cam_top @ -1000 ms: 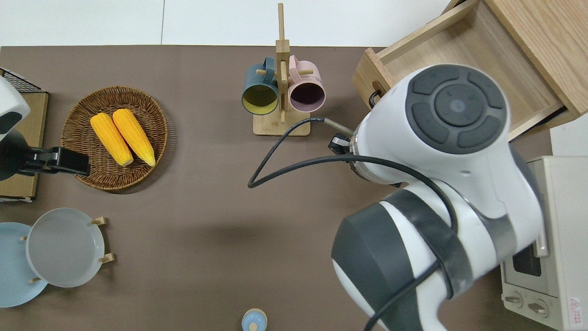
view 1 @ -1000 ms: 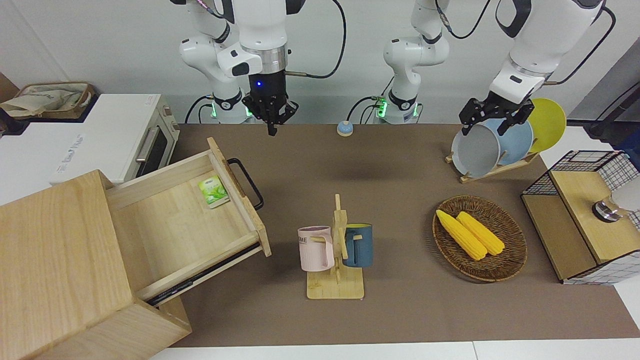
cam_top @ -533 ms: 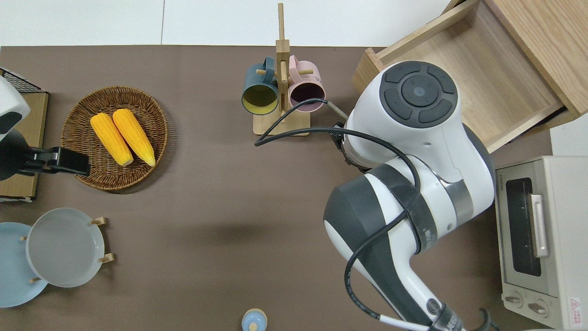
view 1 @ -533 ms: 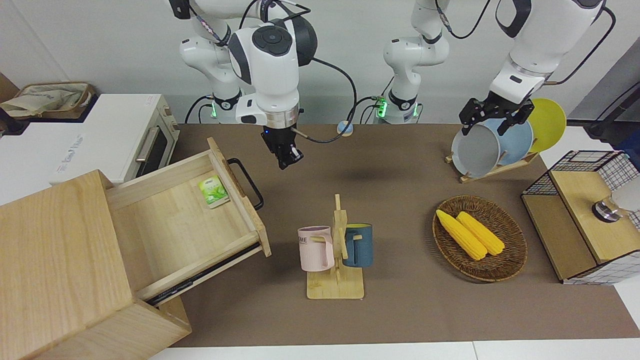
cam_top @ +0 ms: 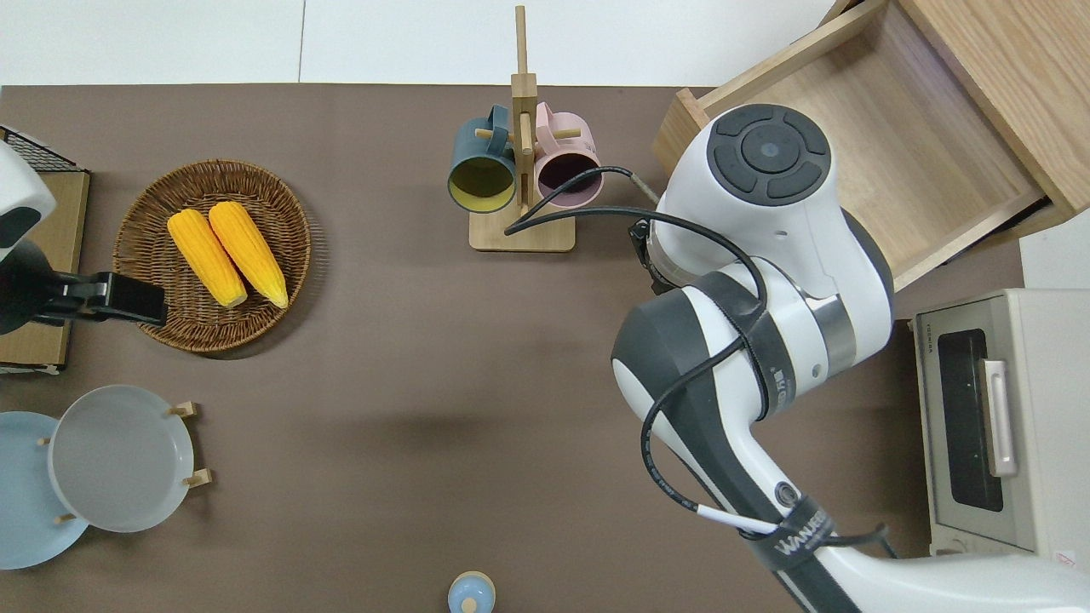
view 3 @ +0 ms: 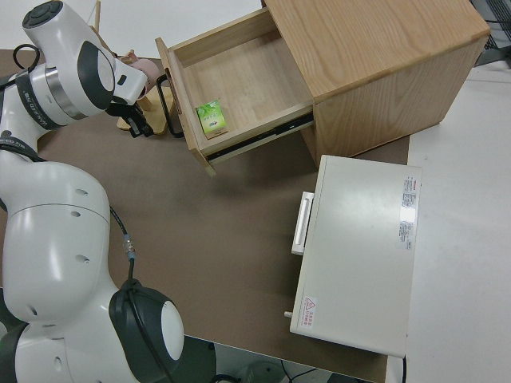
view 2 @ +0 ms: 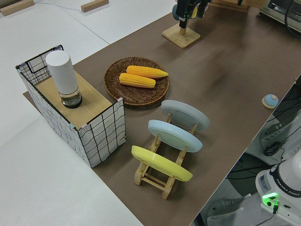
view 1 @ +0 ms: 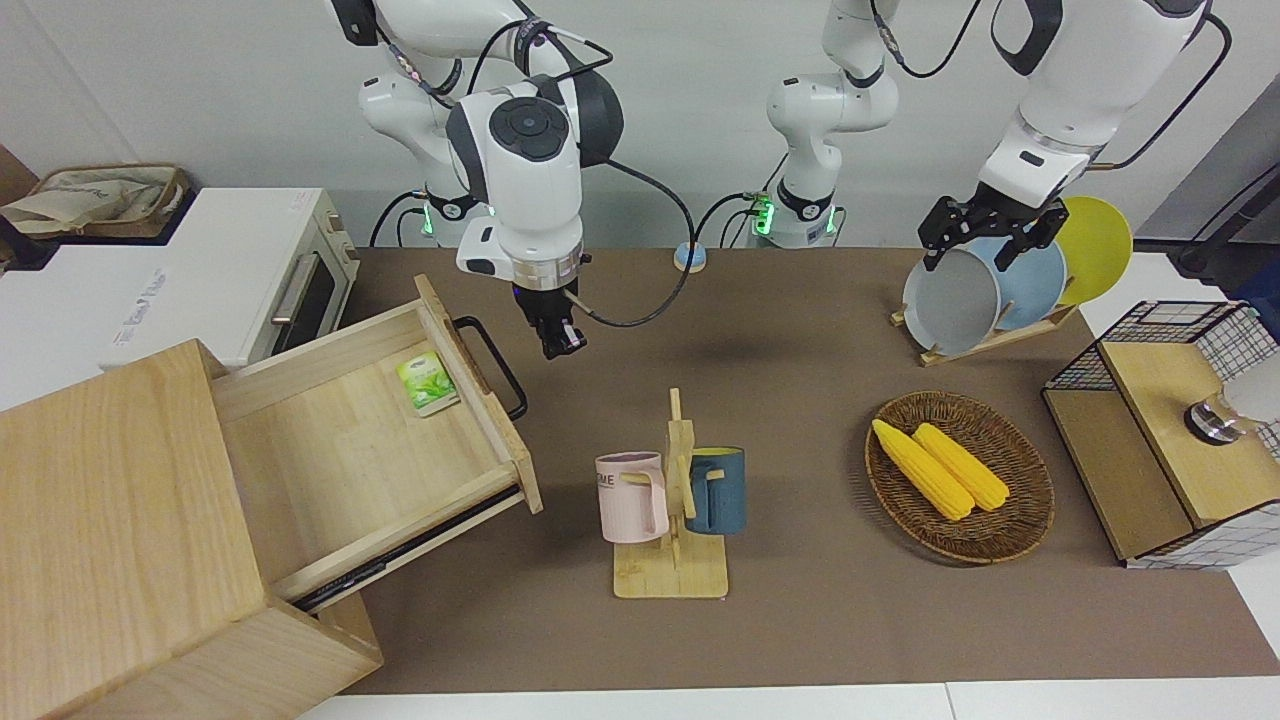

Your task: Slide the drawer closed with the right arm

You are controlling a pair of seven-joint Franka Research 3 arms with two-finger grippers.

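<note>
Drawer fully out, handle untouched; right pincer near it, grip state unclear; whole push left.

Your drawer stands pulled out of the cabinet at the right arm's end of the counter.
A packet lies in it by the front panel; your right tool hangs just beside the handle, apart from it; the mug rack stands farther from the robots.

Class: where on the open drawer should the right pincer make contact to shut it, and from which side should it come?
Probably the drawer's front panel, at or beside the black handle. Bring the right pincer from the open table side, since that panel faces away from the cabinet.
</note>
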